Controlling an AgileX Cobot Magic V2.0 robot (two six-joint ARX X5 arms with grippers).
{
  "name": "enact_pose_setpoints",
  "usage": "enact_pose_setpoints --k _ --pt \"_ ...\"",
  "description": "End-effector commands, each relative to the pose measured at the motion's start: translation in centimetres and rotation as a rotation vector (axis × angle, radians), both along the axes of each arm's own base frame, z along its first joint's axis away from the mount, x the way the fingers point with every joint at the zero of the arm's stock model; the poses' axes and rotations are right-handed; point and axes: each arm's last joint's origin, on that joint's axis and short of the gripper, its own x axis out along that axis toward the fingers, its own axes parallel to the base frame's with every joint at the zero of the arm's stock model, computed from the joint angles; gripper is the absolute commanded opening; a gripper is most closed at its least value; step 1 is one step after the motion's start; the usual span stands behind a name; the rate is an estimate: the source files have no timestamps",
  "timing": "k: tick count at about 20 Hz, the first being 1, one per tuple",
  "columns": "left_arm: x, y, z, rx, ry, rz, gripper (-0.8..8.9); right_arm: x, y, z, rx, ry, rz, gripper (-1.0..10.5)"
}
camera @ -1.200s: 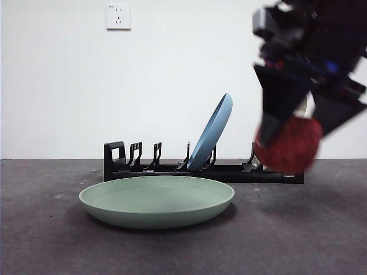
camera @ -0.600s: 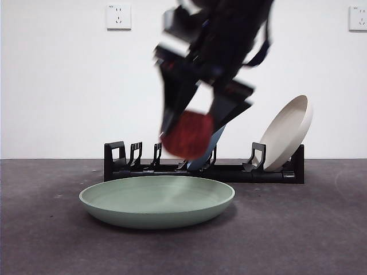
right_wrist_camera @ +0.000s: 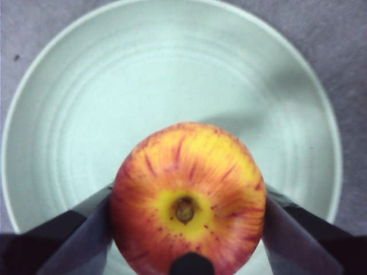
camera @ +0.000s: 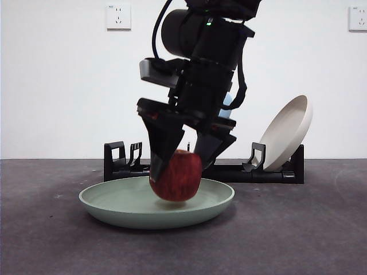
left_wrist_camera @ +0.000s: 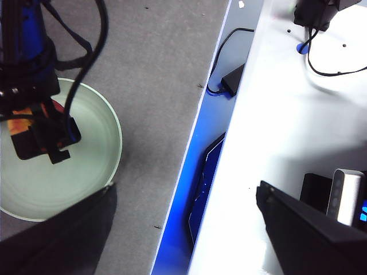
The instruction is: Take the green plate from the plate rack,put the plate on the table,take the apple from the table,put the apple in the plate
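My right gripper point(camera: 179, 165) is shut on the red apple point(camera: 176, 176) and holds it low over the middle of the green plate point(camera: 109, 201), which lies flat on the table point(camera: 298, 229). I cannot tell whether the apple touches the plate's floor. In the right wrist view the apple point(right_wrist_camera: 188, 195) sits stem-up between the jaws of the right gripper point(right_wrist_camera: 187, 229), with the plate point(right_wrist_camera: 172, 69) beneath. My left gripper point(left_wrist_camera: 183, 229) is open and empty, high above the table's edge, looking down on the plate point(left_wrist_camera: 97, 132). The black plate rack point(camera: 258, 172) stands behind.
A cream plate point(camera: 287, 134) leans in the rack's right end. A blue plate point(camera: 227, 103) is mostly hidden behind the arm. In the left wrist view the table point(left_wrist_camera: 160, 69) ends at an edge, with cables and a white surface point(left_wrist_camera: 275, 143) beyond.
The right gripper carried the apple from high at the right, leftwards and down, to low over the green plate. The plate and rack have not moved.
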Motion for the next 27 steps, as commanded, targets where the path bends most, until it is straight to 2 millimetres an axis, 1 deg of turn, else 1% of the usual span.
enact_pose_setpoints --k 1,5,6,7,8,9,10,13,15,17,19,21,23,26,27 --pt "0.0 0.0 -0.1 0.001 0.009 0.007 4.09 0.1 0.5 -1.0 -0.018 0.016 0.014 -0.2" --pt "0.0 0.0 -0.1 0.001 0.008 0.007 4.09 0.1 0.5 -1.3 -0.027 0.021 0.027 -0.1" --pt "0.0 0.0 -0.1 0.001 0.008 0.007 4.09 0.1 0.5 -1.3 -0.027 0.022 0.028 0.4" --pt "0.1 0.0 -0.1 0.001 0.008 0.007 4.09 0.1 0.5 -1.3 -0.028 0.023 0.027 1.7" --pt "0.1 0.0 -0.1 0.001 0.007 0.007 4.09 0.1 0.5 -1.3 -0.028 0.023 0.027 3.7" --pt "0.1 0.0 -0.1 0.001 0.007 0.007 4.09 0.1 0.5 -1.3 -0.028 0.023 0.027 5.4" --pt "0.1 0.0 -0.1 0.002 0.007 0.008 4.09 0.1 0.5 -1.3 -0.027 0.024 0.023 6.2" --pt "0.1 0.0 -0.1 0.002 0.007 0.008 4.09 0.0 0.5 -1.0 -0.021 0.021 0.025 6.3" --pt "0.1 0.0 -0.1 0.002 0.007 0.008 4.09 -0.1 0.4 -0.2 -0.006 0.004 0.024 6.3" --pt "0.1 0.0 -0.1 0.002 0.007 0.008 4.09 -0.4 0.1 1.2 0.017 -0.021 0.024 6.3" --pt "0.1 0.0 -0.1 0.002 0.007 0.008 4.09 -1.2 -0.6 3.2 0.031 -0.037 0.024 6.3" --pt "0.1 0.0 -0.1 0.002 0.006 0.008 4.09 -2.3 -1.7 5.3 0.030 -0.037 0.024 6.3" --pt "0.1 0.0 -0.1 0.002 0.006 0.008 4.09 -4.2 -3.4 8.1 0.021 -0.025 0.024 6.3" --pt "0.1 0.0 -0.1 0.003 0.007 0.008 4.09 -6.3 -5.3 10.6 0.009 -0.008 0.021 6.3" --pt "0.1 0.0 -0.1 0.002 0.007 0.008 4.09 -7.7 -6.5 12.0 0.007 -0.002 0.016 6.3"
